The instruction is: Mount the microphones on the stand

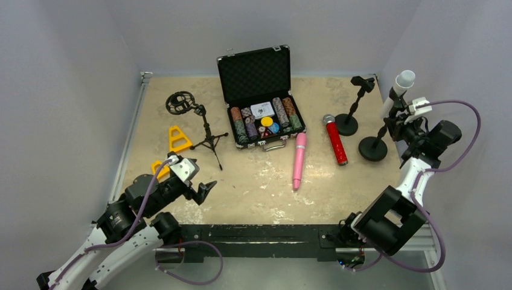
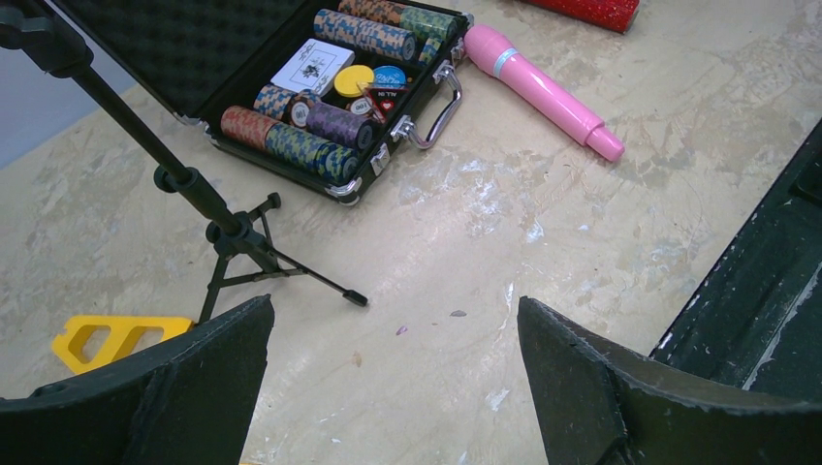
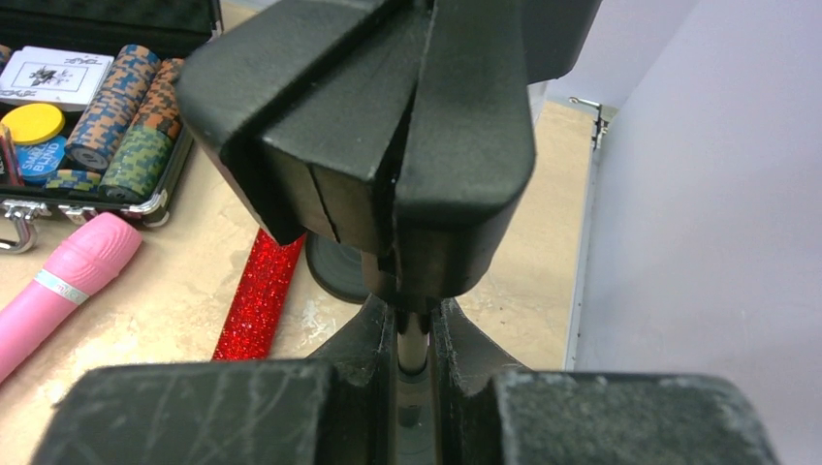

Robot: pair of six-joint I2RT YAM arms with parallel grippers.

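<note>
- Hovering by the tripod stand (image 1: 208, 134), the left gripper (image 2: 393, 310) has its jaws spread wide and holds nothing.
- Pink microphone (image 1: 299, 160) and glittery red microphone (image 1: 336, 142) lie flat on the table (image 1: 253, 193), the pink one in front of the poker-chip case's right corner, the red one right of the case.
- Right gripper (image 3: 412, 329) is clamped on the stem of the round-base stand (image 1: 372, 148), with the white microphone (image 1: 400, 87) up at its clip.

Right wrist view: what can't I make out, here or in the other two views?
- White microphone: absent from right wrist view, where the clip of the stand fills the frame; in top view the clip hides part of its middle.
- Red microphone: grille behind the clip in right wrist view; cut by the top edge in left wrist view.
- Tripod stand: head cut off, left wrist view.
</note>
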